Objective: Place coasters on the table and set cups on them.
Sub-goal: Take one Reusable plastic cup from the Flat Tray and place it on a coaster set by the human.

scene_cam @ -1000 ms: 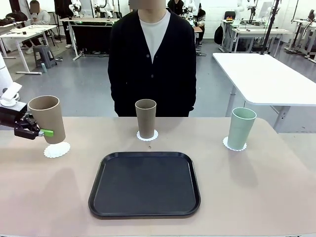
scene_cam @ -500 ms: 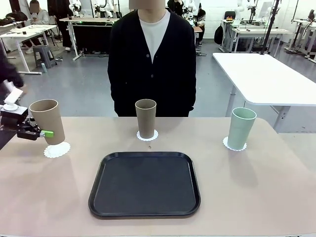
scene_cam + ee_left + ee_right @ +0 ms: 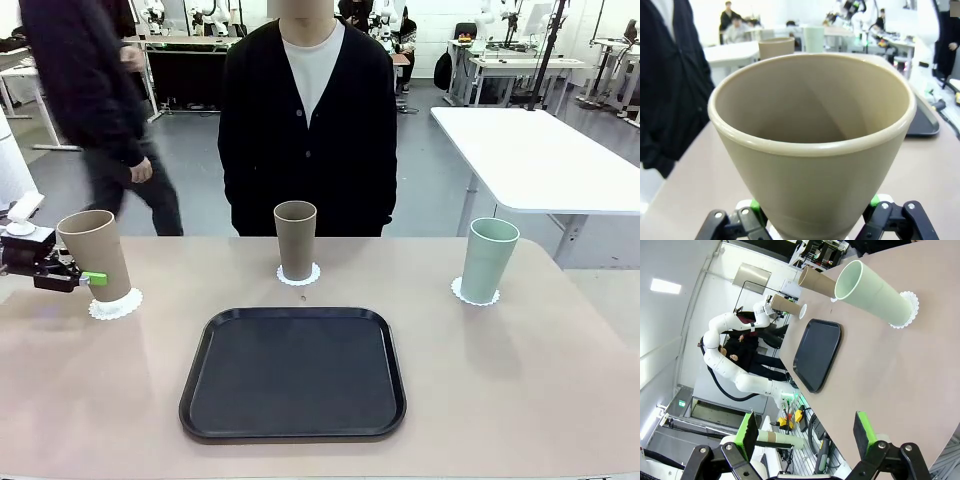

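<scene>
My left gripper [image 3: 82,277] is shut on a tan-brown cup [image 3: 96,254] at the table's [image 3: 520,400] left end. The cup leans slightly, its base at or just over a lacy white coaster [image 3: 116,304]; I cannot tell if they touch. In the left wrist view this cup [image 3: 815,145] sits between the green pads [image 3: 756,205]. A second tan cup [image 3: 295,239] stands on its coaster [image 3: 298,275] at the far middle. A mint green cup [image 3: 488,259] stands on a coaster [image 3: 474,294] at the right. The right wrist view has my right gripper [image 3: 805,432] open, well back from the green cup [image 3: 872,290].
A black tray [image 3: 293,372] lies at the table's front middle. A person in a black cardigan [image 3: 308,120] stands at the far edge behind the middle cup. Another person [image 3: 95,100] walks past behind the left end. A white table [image 3: 540,155] stands at the back right.
My left gripper has lowered the tan cup down to the left coaster. A person has walked into view behind the left end.
</scene>
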`<state>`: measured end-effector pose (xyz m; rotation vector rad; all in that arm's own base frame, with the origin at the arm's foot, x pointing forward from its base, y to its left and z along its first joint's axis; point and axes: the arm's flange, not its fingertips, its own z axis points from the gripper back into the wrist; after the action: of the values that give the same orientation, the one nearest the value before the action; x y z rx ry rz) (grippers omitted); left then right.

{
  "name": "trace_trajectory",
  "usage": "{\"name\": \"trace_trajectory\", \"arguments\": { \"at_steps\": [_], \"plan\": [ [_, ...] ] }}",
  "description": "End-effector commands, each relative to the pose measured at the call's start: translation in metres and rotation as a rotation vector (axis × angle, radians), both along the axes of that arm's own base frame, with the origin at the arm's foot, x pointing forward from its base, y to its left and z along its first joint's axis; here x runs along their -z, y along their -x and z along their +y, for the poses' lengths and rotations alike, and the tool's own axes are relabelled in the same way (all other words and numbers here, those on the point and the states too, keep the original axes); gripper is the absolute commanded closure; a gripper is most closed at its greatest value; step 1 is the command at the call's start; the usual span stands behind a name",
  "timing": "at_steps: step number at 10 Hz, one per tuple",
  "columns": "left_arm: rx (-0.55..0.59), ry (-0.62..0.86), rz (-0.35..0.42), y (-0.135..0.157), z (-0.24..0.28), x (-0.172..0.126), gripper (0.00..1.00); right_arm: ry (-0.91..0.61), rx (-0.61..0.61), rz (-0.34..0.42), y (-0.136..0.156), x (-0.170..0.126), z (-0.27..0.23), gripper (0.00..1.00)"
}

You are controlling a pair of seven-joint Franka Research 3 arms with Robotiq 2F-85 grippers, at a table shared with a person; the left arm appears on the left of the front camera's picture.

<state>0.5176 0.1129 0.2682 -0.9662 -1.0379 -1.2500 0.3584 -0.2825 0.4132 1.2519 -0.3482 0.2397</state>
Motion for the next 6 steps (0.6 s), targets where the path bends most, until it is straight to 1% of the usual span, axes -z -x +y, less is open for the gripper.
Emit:
{"name": "trace_trajectory", "arguments": {
  "at_steps": [1, 6],
  "plan": [
    [-0.003, 0.021, 0.003, -0.004, 0.008, -0.003, 0.17, 0.005, 0.005, 0.008, 0.0, 0.0, 0.002, 0.0],
    [0.014, 0.019, 0.013, 0.003, 0.012, 0.013, 0.17, 0.005, 0.005, 0.008, 0.0, 0.0, 0.002, 0.0]
  ]
}}
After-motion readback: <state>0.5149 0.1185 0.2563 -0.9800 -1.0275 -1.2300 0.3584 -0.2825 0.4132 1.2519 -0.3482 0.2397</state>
